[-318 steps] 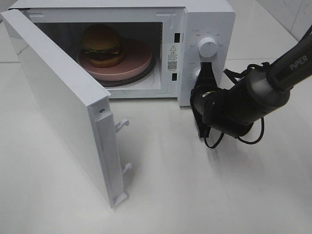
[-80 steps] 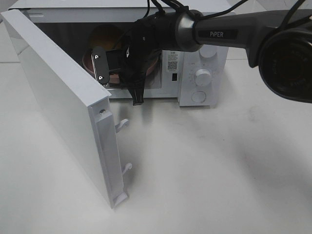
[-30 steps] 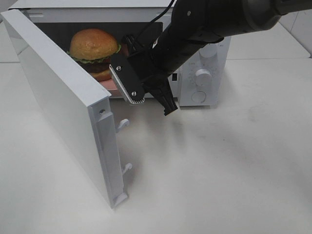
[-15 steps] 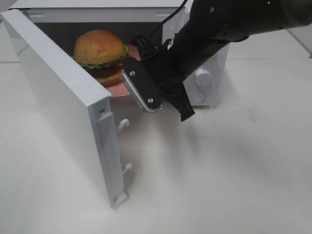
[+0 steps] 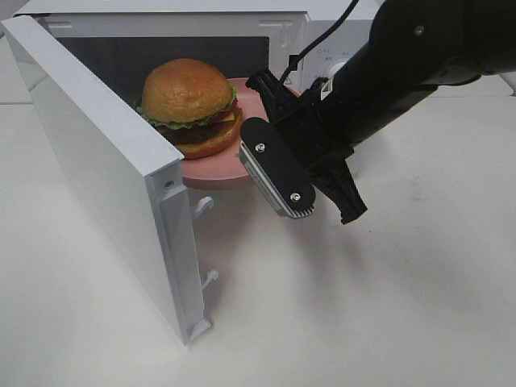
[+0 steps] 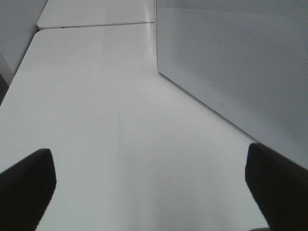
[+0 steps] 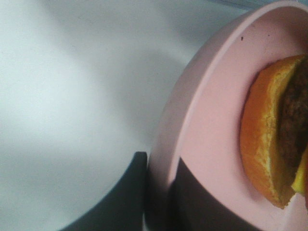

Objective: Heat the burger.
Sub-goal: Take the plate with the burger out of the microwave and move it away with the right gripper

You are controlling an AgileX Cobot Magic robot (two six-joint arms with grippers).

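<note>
White table [image 5: 387,322] fills the lower frame, and the open door [image 5: 113,173] is swung out at left. Mid-frame, the pink plate [image 5: 216,171] is pinched at its rim by the right gripper [image 7: 159,180], jaws nearly closed on it. The burger [image 5: 191,106] is carried on that plate, centre-left, before the microwave [image 5: 318,32] mouth at top. The left gripper [image 6: 149,185] is spread wide, empty, over bare table beside the microwave wall.

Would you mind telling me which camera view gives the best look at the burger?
The exterior high view: the whole burger shows, bun, lettuce and patty, sitting on the pink plate at the open microwave. The right wrist view catches only a cropped edge of it on the plate. The left wrist view shows none of it.
</note>
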